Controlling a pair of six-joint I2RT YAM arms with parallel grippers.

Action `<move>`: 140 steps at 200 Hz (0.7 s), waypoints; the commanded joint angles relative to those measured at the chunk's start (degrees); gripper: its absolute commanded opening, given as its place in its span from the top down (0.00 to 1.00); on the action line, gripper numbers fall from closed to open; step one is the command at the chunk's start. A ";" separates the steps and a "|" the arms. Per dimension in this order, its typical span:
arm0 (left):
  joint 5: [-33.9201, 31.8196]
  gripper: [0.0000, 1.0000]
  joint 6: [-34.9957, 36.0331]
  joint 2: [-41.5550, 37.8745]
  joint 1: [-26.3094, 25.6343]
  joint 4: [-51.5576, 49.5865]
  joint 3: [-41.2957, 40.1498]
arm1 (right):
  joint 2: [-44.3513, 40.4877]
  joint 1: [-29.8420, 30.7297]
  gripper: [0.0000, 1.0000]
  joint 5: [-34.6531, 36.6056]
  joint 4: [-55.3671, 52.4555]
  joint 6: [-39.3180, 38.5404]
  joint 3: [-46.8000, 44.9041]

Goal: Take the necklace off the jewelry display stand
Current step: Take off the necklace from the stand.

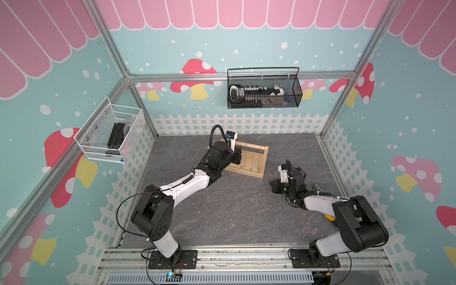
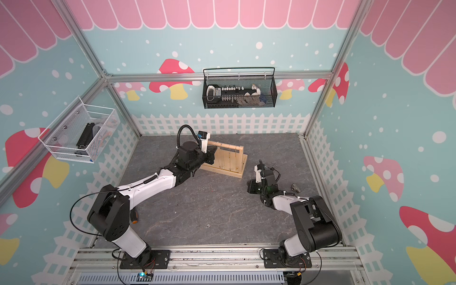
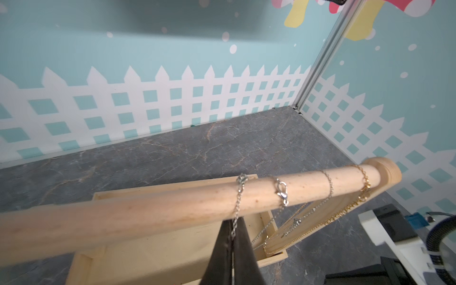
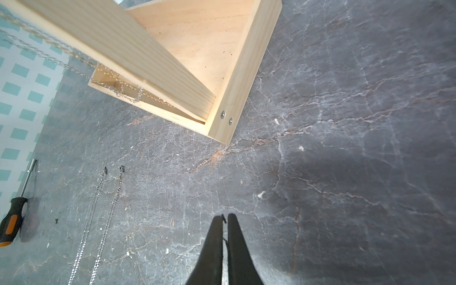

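The jewelry display stand is pale wood and stands at the back middle of the grey floor. Several silver and gold chains hang from its top dowel. My left gripper sits just under the dowel, shut on one silver necklace that still loops over the rod. My right gripper is low over the floor in front of the stand's corner, shut, with nothing clearly in it. Another silver chain lies flat on the floor.
A screwdriver with a black and orange handle lies by the fence-patterned wall. A small metal piece lies to the right of the right arm. A black wire basket and a white basket hang on the walls.
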 commanded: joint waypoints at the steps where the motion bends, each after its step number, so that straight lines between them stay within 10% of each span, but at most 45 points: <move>1: -7.49 1.00 3.37 -4.53 0.54 -3.98 1.08 | -0.81 -0.39 0.91 -0.32 0.65 0.76 0.56; 63: -29.02 1.00 4.79 -10.25 0.65 -7.72 -0.07 | -1.15 -0.42 0.91 -0.67 0.65 0.85 0.40; 140: -28.98 1.00 1.58 -24.60 -0.12 -18.16 -6.82 | -1.34 -0.39 0.91 -1.09 0.65 0.83 0.18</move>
